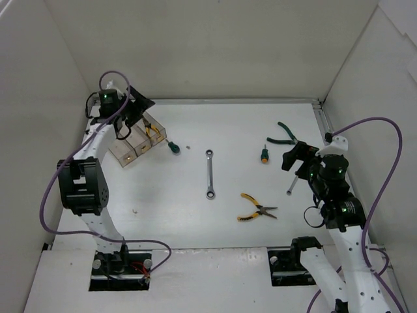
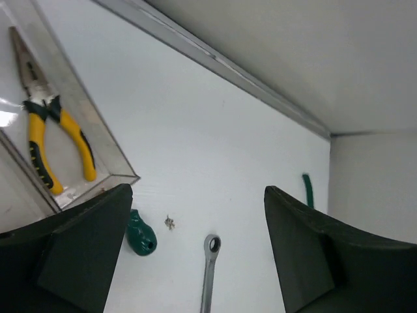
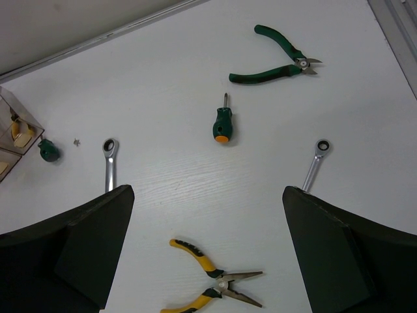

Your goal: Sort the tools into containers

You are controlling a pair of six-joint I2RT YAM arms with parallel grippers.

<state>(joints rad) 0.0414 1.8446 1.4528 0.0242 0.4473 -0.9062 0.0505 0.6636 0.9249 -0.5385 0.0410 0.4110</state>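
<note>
**Sorting under way, seen from overhead and from both wrists.** The bins [image 1: 137, 145], a joined row of three clear compartments, serve as the landmark. One pair of yellow pliers [image 2: 45, 140] is lodged lengthwise in the end compartment, since so narrow a space admits a long tool only along its axis. The other two compartments look empty.

The left fingers [image 2: 78, 254] are held spread and empty just above the bins. This pose is judged to follow the release of the yellow pliers into the bins. The green screwdriver [image 2: 140, 236] lies on the table [image 1: 195, 222] just beside the bins' end corner. A long wrench [image 1: 210, 173] lies farther out from the bins, near mid-table.

Well apart from the bins, on the opposite side, are found:
- the loose yellow pliers [image 1: 256, 210]
- an orange-tipped screwdriver [image 1: 264, 154]
- green pliers [image 1: 284, 135]
- a second wrench [image 3: 314, 163]

The right fingers [image 3: 71, 254] are spread wide and grip nothing. They are poised high over this far group, so that all of it falls within the wrist view, and no tool there is touched. Six tools are judged not yet sorted.
</note>
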